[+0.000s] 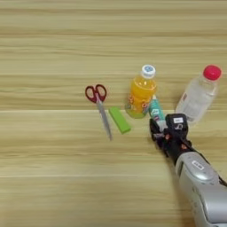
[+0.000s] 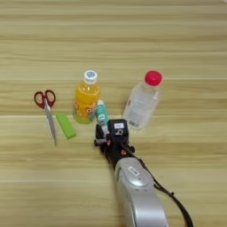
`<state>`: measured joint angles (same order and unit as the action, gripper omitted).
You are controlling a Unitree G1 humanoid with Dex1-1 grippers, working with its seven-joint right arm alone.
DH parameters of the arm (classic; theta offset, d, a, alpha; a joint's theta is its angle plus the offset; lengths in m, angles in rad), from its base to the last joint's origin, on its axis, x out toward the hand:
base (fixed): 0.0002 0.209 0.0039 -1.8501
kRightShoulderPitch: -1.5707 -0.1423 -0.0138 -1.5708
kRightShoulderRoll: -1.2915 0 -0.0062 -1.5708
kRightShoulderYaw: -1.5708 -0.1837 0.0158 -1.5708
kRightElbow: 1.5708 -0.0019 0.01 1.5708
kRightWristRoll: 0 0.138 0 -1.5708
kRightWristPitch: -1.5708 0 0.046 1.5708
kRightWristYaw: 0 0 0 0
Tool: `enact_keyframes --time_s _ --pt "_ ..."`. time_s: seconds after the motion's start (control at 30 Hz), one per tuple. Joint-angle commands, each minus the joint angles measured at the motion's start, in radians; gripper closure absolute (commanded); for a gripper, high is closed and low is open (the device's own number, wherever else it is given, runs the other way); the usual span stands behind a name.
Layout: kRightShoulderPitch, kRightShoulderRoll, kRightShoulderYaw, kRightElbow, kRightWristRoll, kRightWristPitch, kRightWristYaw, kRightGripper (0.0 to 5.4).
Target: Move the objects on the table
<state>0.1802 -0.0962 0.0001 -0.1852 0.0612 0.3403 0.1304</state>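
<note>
On the table point(image 1: 53, 177), a white-and-teal tube point(image 1: 156, 111) lies just right of the small orange juice bottle point(image 1: 142, 93) with a white cap. My right gripper point(image 1: 162, 127) sits at the tube's near end point(image 2: 103, 116), its black body covering that end, with the silver forearm point(image 2: 135, 186) coming up from the bottom edge. A clear red-capped bottle point(image 1: 197, 95) stands tilted to the right of the gripper. The red-handled scissors point(image 1: 99, 106) and a small green block point(image 1: 119, 119) lie left of the juice bottle.
The juice bottle and the clear bottle point(image 2: 142, 104) flank the tube closely on either side. A black cable point(image 2: 175, 201) runs along the forearm. Bare wood stretches across the far half and the near left of the table.
</note>
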Motion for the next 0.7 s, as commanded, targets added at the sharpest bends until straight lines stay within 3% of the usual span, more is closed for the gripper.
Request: enact_keyframes --time_s 0.03,0.53,0.7 --pt "-0.004 -0.012 -0.013 -0.02 -0.021 -0.018 -0.023 3.71" --pt "-0.014 -0.02 -0.034 -0.102 -0.048 -0.106 -0.046 3.72" --pt "-0.018 -0.038 -0.03 -0.129 -0.096 -0.172 -0.053 3.72"
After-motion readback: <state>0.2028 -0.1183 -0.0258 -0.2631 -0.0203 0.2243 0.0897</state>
